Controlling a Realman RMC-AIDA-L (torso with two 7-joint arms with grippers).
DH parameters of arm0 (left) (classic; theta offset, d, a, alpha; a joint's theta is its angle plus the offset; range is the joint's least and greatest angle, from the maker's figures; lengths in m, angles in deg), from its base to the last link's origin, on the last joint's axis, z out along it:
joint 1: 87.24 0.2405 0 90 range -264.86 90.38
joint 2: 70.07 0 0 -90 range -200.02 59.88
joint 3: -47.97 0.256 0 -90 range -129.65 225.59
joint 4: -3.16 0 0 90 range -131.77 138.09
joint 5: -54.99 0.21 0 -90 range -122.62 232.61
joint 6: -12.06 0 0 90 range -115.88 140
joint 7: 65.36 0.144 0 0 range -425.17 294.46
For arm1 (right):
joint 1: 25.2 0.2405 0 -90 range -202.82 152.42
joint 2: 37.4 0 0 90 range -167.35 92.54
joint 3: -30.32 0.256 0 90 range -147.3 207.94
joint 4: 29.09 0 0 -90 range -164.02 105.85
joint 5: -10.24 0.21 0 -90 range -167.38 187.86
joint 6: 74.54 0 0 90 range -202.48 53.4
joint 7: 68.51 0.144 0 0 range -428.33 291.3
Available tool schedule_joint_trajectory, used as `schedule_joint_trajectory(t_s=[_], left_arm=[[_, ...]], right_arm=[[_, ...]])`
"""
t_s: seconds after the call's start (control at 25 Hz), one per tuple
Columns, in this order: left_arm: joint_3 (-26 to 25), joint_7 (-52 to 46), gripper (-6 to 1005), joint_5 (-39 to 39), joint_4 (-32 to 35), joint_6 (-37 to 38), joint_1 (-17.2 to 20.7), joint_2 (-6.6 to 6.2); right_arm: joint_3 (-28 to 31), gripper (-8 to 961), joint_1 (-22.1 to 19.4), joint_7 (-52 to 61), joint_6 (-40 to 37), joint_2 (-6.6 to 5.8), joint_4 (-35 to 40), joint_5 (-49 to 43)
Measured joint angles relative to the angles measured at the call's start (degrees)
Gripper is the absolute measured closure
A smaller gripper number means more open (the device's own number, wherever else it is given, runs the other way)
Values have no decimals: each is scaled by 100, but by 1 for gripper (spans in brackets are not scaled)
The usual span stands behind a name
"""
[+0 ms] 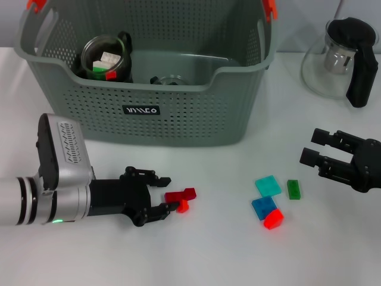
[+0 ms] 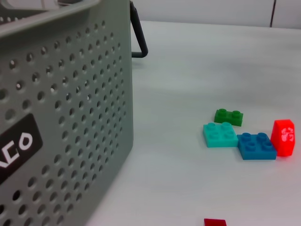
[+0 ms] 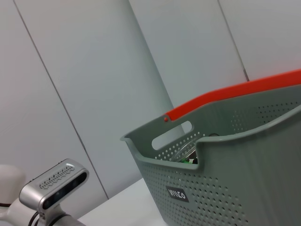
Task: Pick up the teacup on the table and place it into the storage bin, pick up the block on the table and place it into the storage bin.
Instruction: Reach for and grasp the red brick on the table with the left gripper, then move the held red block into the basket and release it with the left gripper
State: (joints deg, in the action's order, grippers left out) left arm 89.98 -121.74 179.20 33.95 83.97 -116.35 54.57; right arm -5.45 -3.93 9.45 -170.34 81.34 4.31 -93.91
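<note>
The grey-green storage bin (image 1: 178, 119) stands at the back centre; the left wrist view shows its wall (image 2: 66, 117), the right wrist view its rim (image 3: 225, 155). Inside it a glass teacup (image 1: 107, 59) with a black handle holds small blocks. On the table in front of the bin lies a red block (image 1: 181, 196), seen at an edge (image 2: 215, 222) of the left wrist view. My left gripper (image 1: 169, 193) is open, low over the table, its fingertips on either side of that block's near end. Open and empty, my right gripper (image 1: 309, 147) hovers at the right.
Several loose blocks lie right of centre: teal (image 1: 268, 185), green (image 1: 293, 189), blue (image 1: 262, 207) and red (image 1: 274, 218), also teal (image 2: 220, 134) and blue (image 2: 256, 146) in the left wrist view. A glass teapot (image 1: 336, 56) stands at the back right. Another glass item (image 1: 169, 79) lies in the bin.
</note>
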Motion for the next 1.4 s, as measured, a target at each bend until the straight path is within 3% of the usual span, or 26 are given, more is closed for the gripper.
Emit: schedule_joint_trajectory(t_s=[0.12, 0.44, 0.64, 0.84, 1.0, 1.16, 1.24, 1.4], left_arm=[[35, -38, 324, 31, 0, -9, -15, -3], [72, -43, 741, 29, 55, 67, 7, -3], [36, -134, 810, 18, 108, 224, 9, -18], [-93, -577, 823, -47, 689, 953, 163, -77], [-565, -975, 821, 0, 1128, 2195, 276, -344], [-1394, -987, 820, 26, 1220, 3445, 266, -572], [-1720, -930, 819, -97, 1209, 3904, 216, -623], [-1908, -923, 818, -895, 1175, 4340, 110, -637]], right_arm=[[0, 193, 0, 0, -2, 0, 0, 0], [0, 193, 3, 0, -21, 0, 0, 0], [0, 193, 10, 0, -21, -3, 0, 0], [0, 193, 22, 0, -30, -7, 0, 2], [0, 193, 42, 0, -51, -8, 0, 15], [0, 193, 44, 0, -58, -9, 0, 18], [0, 193, 50, -11, -48, -3, 0, 13], [0, 193, 53, -36, -20, 7, 0, 9]])
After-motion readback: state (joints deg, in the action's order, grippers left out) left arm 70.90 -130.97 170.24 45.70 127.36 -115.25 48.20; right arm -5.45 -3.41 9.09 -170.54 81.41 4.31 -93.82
